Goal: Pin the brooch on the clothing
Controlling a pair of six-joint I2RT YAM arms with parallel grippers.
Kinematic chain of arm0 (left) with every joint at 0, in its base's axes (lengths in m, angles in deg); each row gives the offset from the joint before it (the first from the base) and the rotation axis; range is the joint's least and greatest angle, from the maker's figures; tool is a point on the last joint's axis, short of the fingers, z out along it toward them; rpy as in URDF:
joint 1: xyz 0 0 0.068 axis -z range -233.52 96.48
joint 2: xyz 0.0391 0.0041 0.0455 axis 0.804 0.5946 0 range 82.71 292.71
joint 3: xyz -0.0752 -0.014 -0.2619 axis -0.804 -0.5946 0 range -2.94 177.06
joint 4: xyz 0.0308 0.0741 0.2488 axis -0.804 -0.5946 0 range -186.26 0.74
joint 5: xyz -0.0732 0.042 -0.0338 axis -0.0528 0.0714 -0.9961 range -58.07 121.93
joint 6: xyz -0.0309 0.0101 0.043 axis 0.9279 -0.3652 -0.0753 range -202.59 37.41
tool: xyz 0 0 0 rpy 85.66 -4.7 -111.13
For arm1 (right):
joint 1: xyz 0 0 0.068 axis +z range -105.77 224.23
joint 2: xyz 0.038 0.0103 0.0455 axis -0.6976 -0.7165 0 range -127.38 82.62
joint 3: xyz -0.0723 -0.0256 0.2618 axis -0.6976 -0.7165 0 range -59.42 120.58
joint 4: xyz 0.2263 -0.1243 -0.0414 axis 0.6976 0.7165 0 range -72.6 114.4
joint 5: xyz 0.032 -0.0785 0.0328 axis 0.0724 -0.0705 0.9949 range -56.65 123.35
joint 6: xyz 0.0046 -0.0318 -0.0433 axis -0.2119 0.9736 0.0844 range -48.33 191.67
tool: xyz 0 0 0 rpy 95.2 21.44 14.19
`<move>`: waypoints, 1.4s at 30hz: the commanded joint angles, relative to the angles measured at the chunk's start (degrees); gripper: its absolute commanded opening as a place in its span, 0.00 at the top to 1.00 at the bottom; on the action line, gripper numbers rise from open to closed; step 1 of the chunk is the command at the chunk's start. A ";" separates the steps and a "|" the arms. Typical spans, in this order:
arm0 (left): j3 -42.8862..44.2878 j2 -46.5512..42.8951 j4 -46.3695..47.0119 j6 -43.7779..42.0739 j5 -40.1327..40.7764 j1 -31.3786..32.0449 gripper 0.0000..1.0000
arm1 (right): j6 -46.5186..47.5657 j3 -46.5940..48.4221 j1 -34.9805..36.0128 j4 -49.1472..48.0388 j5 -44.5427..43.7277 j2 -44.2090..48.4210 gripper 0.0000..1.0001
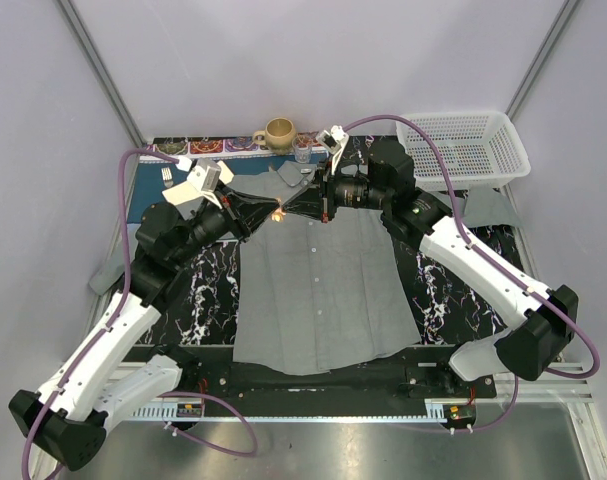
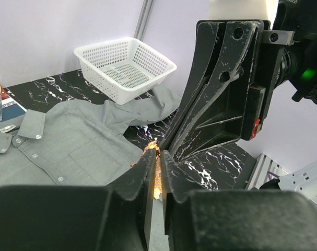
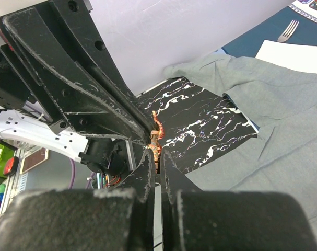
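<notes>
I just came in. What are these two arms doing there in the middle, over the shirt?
The two arms are handling one small thing together. The left arm's fingers and the right arm's fingers meet tip to tip, and both are shut on the orange-red brooch. They hold it over the upper front of the grey shirt, which lies spread on the table. The brooch does not look pinned to the cloth yet.

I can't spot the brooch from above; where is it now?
The brooch is near the top view's centre, pinched between the left hand and right hand, over the shirt just below its collar.
</notes>
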 commanded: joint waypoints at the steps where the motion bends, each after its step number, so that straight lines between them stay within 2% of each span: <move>1: 1.27 0.65 -1.28 -1.36 2.17 0.05 0.89 | 0.08 0.63 0.88 -3.77 3.31 3.14 1.00; 13: 0.75 -0.41 -1.64 -2.06 2.61 -0.04 1.00 | -0.54 0.36 0.79 -3.77 2.35 3.49 1.00; 16: 0.49 -0.84 -1.64 -1.37 2.79 -0.13 1.00 | -0.54 0.37 0.62 -3.77 2.00 3.75 1.00; 21: -0.83 -1.90 1.35 0.39 1.20 -0.48 0.86 | -0.63 0.19 0.44 -3.77 1.29 3.93 1.00; 23: -1.45 -2.51 2.57 1.10 1.12 -1.35 0.77 | -0.45 0.19 0.00 -3.77 0.77 3.93 1.00; 25: -2.42 -3.65 3.89 2.32 0.24 -2.15 0.74 | -0.36 0.10 -0.09 -3.77 0.41 4.02 1.00; 30: -2.86 -4.89 7.50 3.47 -5.90 -3.73 0.51 | 0.16 -0.16 -0.53 -3.77 0.85 4.11 1.00; 34: -2.68 -5.76 8.38 0.23 -10.48 -4.26 0.51 | 2.97 -0.16 -0.79 -3.77 3.91 4.37 1.00; 38: -1.90 -7.70 8.21 -7.59 -12.50 -6.97 0.56 | 12.95 -1.92 -0.79 -6.58 7.43 6.30 1.00; 40: -0.32 -7.53 7.60 -12.50 -18.99 -8.38 0.57 | 18.50 -3.14 -0.70 -6.93 9.54 7.79 1.00; 41: 1.78 -7.35 5.50 -14.79 -21.88 -8.91 0.57 | 24.10 -3.67 -0.62 -7.19 10.42 9.19 1.00; 42: 3.02 -7.09 3.48 -21.42 -27.31 -8.92 0.57 | 27.12 -4.98 -0.70 -7.63 10.61 9.81 1.00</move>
